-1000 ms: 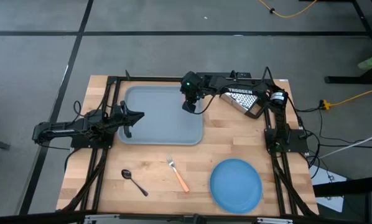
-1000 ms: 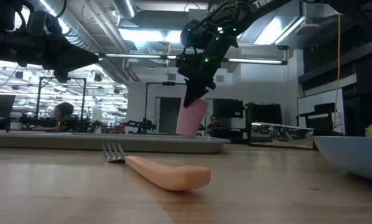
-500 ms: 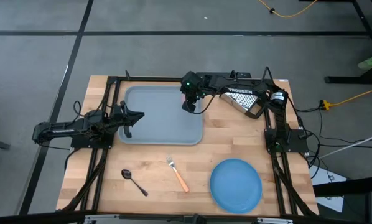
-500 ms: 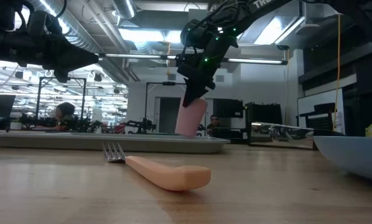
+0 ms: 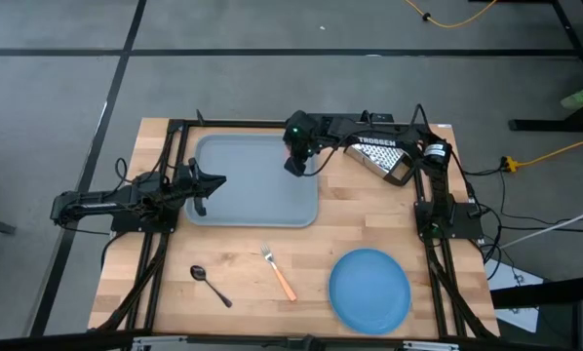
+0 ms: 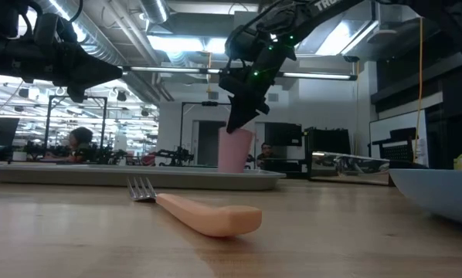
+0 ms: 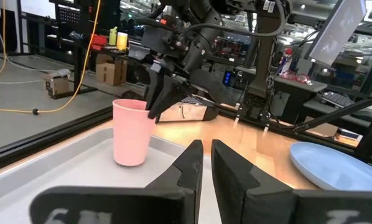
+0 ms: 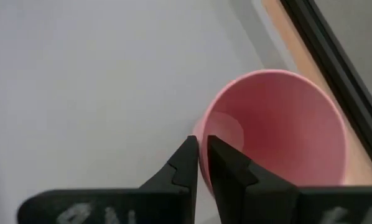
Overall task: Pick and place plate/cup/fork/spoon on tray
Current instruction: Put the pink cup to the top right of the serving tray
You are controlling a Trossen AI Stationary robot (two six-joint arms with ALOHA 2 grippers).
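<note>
Right wrist view puts your right hand directly above the cup, its two fingers nearly closed with a small gap between them, their tips at the cup's near rim. From the low view the cup stands upright on the tray, with the right hand just over its rim; whether the tips touch the rim you cannot tell. From the high view the right hand covers the cup completely, at the tray's far right corner, close to the rim.

Your left hand waits over the tray's left edge, fingers nearly closed and empty, as the left wrist view shows.

Beside the cup the tray floor is open toward the left. On the worktop in front of the tray lie the spoon, the fork and the plate, well apart from one another. A metal box grater lies right of the tray, partly under the right arm.
</note>
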